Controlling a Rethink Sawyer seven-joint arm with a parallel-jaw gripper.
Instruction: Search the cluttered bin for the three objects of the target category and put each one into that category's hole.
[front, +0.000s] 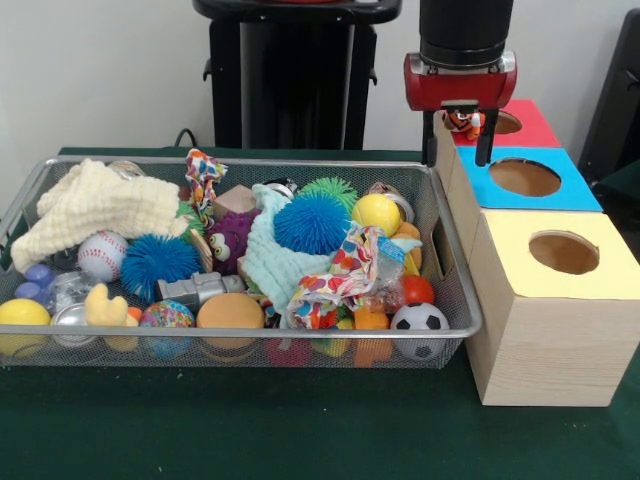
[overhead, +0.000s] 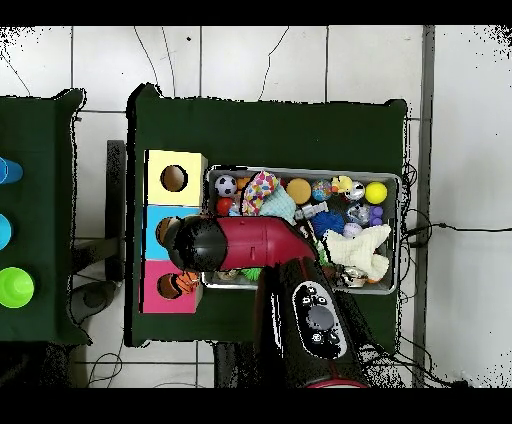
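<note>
Jaws (front: 466, 128) pinch small orange toy (front: 461, 121) (above red box's (front: 533, 127) near edge).

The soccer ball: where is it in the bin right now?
In the front view the soccer ball sits in the wire bin's near right corner, below a red ball and next to the yellow-topped box.

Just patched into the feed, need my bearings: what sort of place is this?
Probably a robotics lab set up for a sorting test: a wire bin crammed with toys, a wooden box with colour-coded holes, green cloth-covered tables on a tiled floor.
</note>
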